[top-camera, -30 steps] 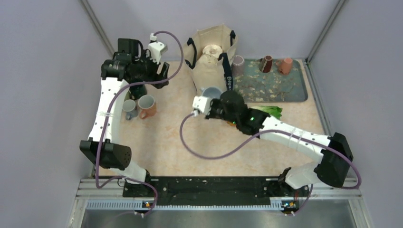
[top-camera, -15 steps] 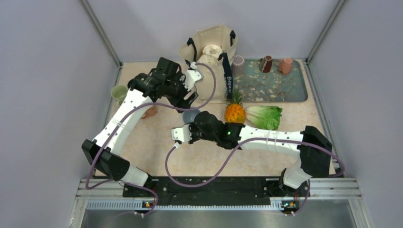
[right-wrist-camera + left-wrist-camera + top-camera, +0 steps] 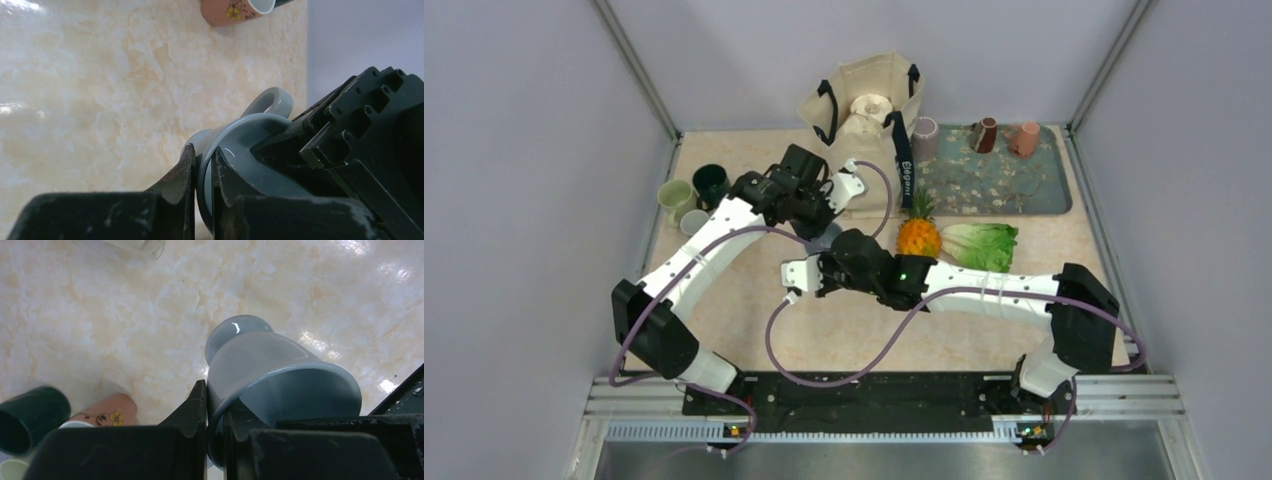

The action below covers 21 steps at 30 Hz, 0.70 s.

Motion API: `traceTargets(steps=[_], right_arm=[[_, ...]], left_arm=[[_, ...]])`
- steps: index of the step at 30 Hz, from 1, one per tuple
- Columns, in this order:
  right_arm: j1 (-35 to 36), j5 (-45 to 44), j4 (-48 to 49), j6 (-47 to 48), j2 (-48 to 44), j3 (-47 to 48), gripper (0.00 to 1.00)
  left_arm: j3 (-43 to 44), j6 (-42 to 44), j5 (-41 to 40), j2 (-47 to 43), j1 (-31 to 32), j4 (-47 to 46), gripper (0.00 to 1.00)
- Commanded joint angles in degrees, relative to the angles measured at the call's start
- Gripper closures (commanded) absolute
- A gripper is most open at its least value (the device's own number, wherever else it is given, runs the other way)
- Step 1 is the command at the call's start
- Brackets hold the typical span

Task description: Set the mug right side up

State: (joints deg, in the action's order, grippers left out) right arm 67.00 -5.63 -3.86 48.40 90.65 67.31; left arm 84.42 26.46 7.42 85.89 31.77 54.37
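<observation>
the pale blue mug [image 3: 270, 370] is tilted near the middle of the table [image 3: 754, 310], with its mouth toward the left wrist camera. the left gripper [image 3: 214, 400] is nearly closed and pinches the mug's rim, one finger inside and one outside. the right gripper [image 3: 202, 152] clamps the rim the same way.

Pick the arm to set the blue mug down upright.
Left, probably. The left hand pinches the rim of the mug, base toward the table; the right hand, also on the rim, should let go.
</observation>
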Motion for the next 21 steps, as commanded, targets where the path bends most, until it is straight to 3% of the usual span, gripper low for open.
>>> traceTargets(steps=[1,6,9,12,16,21], right_arm=[[1.0,0.2,6.1,-0.8,-1.5,2.6,1.00],[1.0,-2.0,7.6,-2.2,-1.7,1.7,1.00],[1.0,-3.1,7.5,-2.6,-3.1,0.9,0.63],[1.0,-3.0,8.0,-3.2,-5.3,-0.4,0.39],[1.0,-2.0,9.7,-4.8,-8.3,-2.4,0.30],[1.0,-1.7,11.3,-6.7,-10.3,-4.3,0.27]], left_arm=[[0.1,-0.4,-3.5,1.0,-1.2,-4.4,1.00],[-2.2,-2.4,-6.1,0.6,-1.5,-6.0,1.00],[-1.9,-3.3,-6.8,1.1,-2.9,-6.2,1.00],[-0.3,-4.3,-6.3,2.7,-6.3,-6.1,1.00],[3.0,-5.3,-3.6,5.6,-13.1,-6.4,1.00],[11.3,-7.6,-3.1,12.4,-21.1,-8.8,1.00]])
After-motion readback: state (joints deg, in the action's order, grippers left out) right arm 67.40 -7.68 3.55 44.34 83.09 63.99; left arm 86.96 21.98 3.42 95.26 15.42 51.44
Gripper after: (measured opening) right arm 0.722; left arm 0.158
